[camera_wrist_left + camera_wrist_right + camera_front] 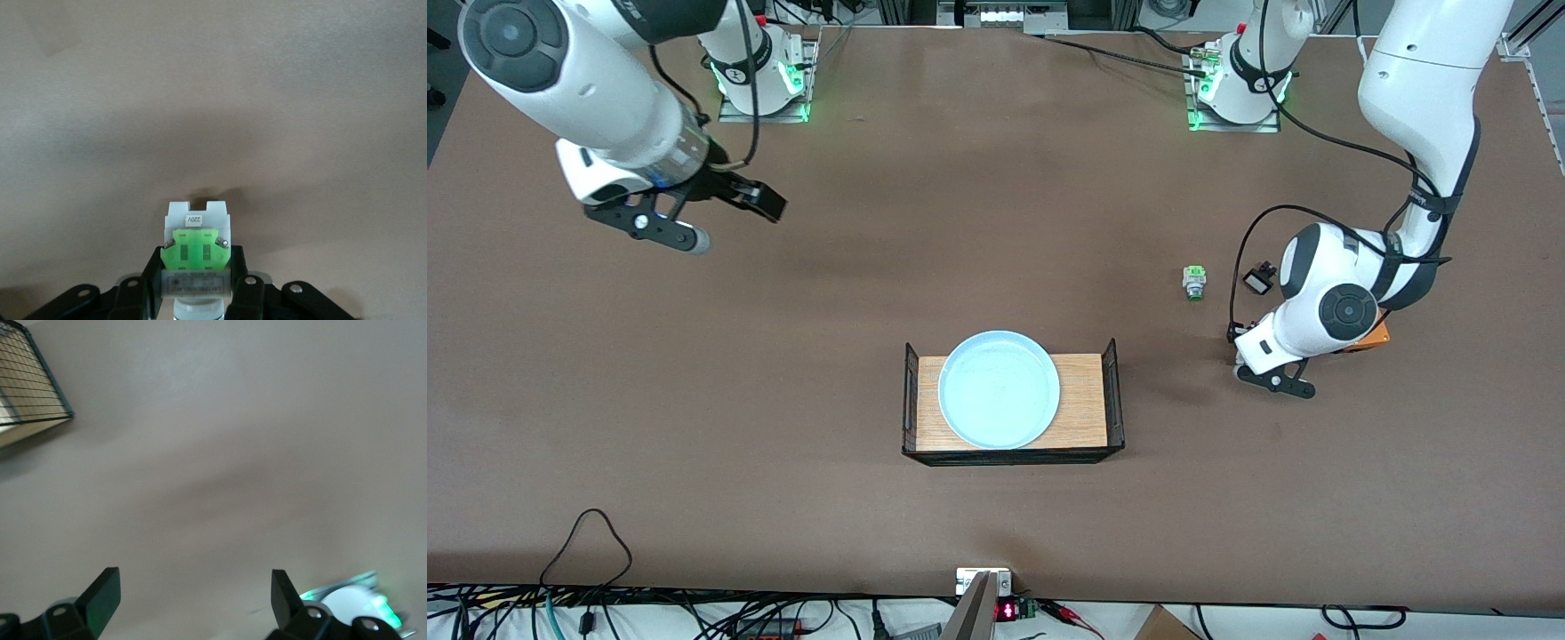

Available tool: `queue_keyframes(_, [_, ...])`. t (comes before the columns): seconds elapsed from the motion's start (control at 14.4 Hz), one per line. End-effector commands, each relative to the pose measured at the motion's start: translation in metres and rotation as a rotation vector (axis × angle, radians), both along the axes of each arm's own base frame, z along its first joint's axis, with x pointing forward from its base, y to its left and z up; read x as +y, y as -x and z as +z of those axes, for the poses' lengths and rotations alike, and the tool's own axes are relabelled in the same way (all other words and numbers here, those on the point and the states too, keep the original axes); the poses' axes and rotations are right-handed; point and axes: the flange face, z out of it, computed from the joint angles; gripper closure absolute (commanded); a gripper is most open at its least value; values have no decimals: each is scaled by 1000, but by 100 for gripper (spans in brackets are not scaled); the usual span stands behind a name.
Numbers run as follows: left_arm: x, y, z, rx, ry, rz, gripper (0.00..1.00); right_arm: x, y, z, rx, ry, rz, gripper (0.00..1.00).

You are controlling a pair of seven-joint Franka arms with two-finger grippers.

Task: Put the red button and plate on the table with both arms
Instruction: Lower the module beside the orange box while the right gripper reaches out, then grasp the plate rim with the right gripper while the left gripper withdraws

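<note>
Looking across from the front view, the plate [999,388] sits on a small wooden tray [1085,400] with black wire ends, at the middle of the table [960,222]. Taking the plate as the clock's centre, the right gripper [729,222] hangs at about 10 o'clock, high over bare tabletop toward the right arm's end, with its fingers spread wide and nothing between them. The left gripper [1270,375] is at about 3 o'clock, down low over the table, and its wrist hides the fingers in this view. A green-capped button [1193,283] lies on the table at 2 o'clock from the plate, with a small black part [1260,280] just beside it toward the left arm's end. An orange box [1376,336] shows partly under the left arm's wrist.

From the left wrist view, the left gripper [197,285] has its fingers [241,287] closed against the sides of the red button [197,243]. Only the button's white-and-green block body shows, and its cap is hidden. Whether it touches the table cannot be told.

From the right wrist view, the right gripper [193,597] has its two fingers [103,593] well apart, with only brown table between them. One wire end of the tray [30,383] is in sight, as is a green-lit arm base [353,600].
</note>
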Motion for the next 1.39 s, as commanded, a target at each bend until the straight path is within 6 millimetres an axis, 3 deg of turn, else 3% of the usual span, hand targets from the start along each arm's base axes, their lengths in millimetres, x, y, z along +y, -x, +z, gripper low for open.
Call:
queue_keyframes(0.0, [-8,-3,4,-8,19,-24,65,32,-5,-19,5,-24,-118,0])
queue_keyframes(0.07, [-9,-3,4,-5,19,-26,51,54,-2,-24,-17,-19,-138,0])
queue_keyframes(0.14, [-12,-3,4,-5,19,-32,27,67,-3,-31,-28,-19,-187,0])
queue_keyframes(0.21, [-16,-3,5,-7,20,-37,10,77,-5,-35,-41,-23,-247,0])
queue_keyframes(0.28, [-15,-4,6,-8,20,-37,0,87,-7,-39,-57,-28,-282,0])
queue_keyframes(0.49, [-18,-13,21,-18,22,-68,0,125,-20,-56,-91,-49,-314,0])
queue_keyframes(0.7, [-13,-24,65,52,8,-59,0,166,-34,-74,-126,-75,-376,0])
queue_keyframes(0.97, [-13,-34,146,85,-15,-49,0,201,-48,-99,-181,-126,-435,0])
queue_keyframes(1.32, [-1,-32,268,141,-55,36,0,208,-67,-122,-239,-182,-517,0])
